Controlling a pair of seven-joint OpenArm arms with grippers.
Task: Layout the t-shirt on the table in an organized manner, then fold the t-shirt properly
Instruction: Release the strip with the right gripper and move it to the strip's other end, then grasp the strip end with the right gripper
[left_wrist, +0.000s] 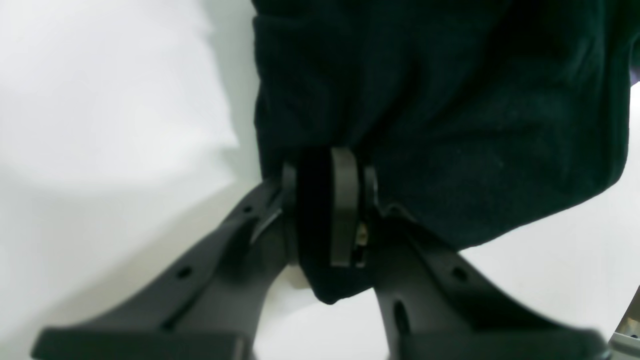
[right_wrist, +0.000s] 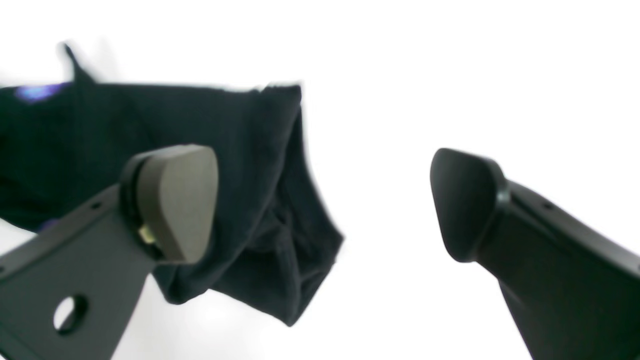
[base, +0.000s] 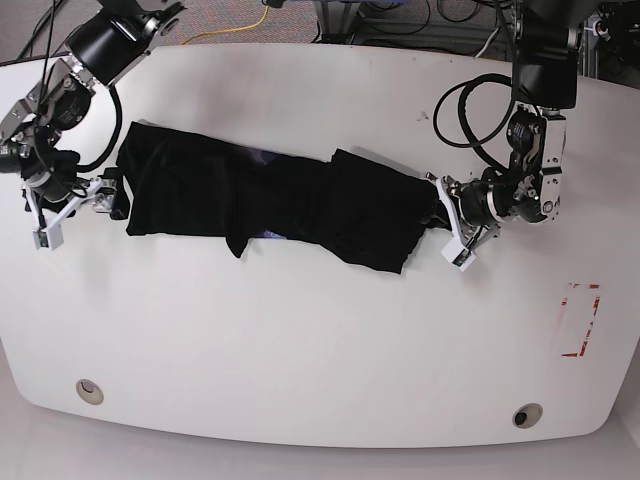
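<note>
Clearly, left hand (left_wrist: 327, 215) pinches the t-shirt (base: 270, 200); right hand (right_wrist: 325, 205) gapes wide, empty.

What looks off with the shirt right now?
The t-shirt lies bunched in a long wrinkled strip across the table, not spread flat. Only the left gripper pinches its end; the right gripper stands open beside the other end.
</note>
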